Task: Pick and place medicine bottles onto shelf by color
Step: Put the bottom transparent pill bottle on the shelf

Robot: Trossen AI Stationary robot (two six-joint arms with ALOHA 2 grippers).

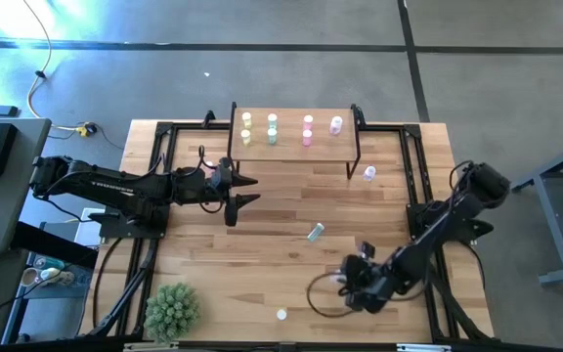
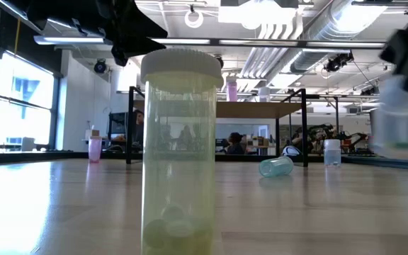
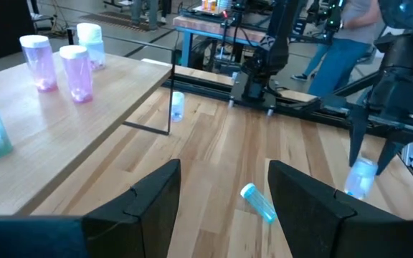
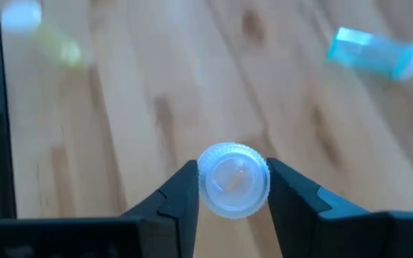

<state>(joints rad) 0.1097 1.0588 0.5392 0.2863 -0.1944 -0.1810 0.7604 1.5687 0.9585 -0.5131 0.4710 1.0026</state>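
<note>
We have the right gripper closed on a pale-capped bottle, held above the near part of the table.
Beyond it a bluish bottle lies on its side and a yellow bottle rests on open boards. Well ahead, the shelf carries yellow, green and pink bottles in pairs; pills show inside. Our left gripper hangs open and empty just before the shelf.
</note>
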